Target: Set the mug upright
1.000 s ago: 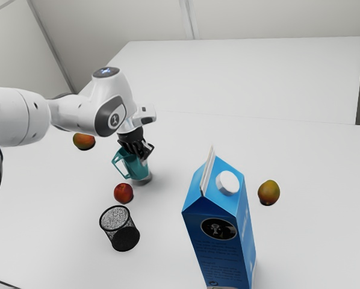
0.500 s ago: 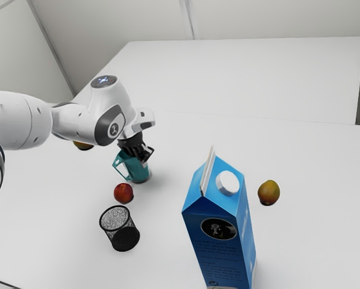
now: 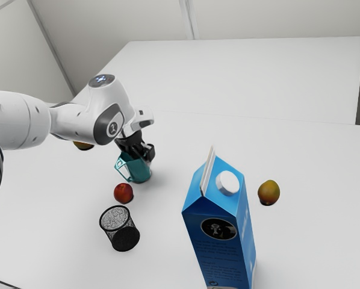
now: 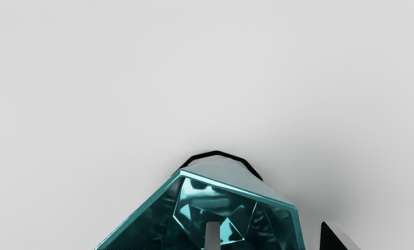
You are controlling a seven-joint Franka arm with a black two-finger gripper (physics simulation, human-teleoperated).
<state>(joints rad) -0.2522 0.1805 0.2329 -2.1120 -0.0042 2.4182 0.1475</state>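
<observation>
Exterior view: the white robot arm point(image 3: 71, 122) with dark joint rings comes in from the exterior view's left, its black 2-finger jaws point(image 3: 144, 156) pointing down at the open end of a glossy teal faceted mug point(image 3: 138, 171) with an angular handle. The mug's base is down at the white bench point(image 3: 315, 241), its mouth faces up, and it looks upright or nearly so; whether the base sits fully flat, I cannot tell. Its handle points towards the exterior view's left. In the wrist view the jaws point(image 4: 268, 231) are apart, with 1 finger over the mug's mouth and the other outside the wall, a gap showing between that outer finger and the mug. Near the mug lies a small round red fruit point(image 3: 123, 193), and beyond it, a black mesh cup point(image 3: 120, 227). A tall blue carton with a white cap point(image 3: 219, 211) stands upright, and a green-and-orange mango-like fruit point(image 3: 268, 192) lies on its far side from the mug. Another orange-toned fruit point(image 3: 83, 146) is partly hidden behind the arm.
</observation>
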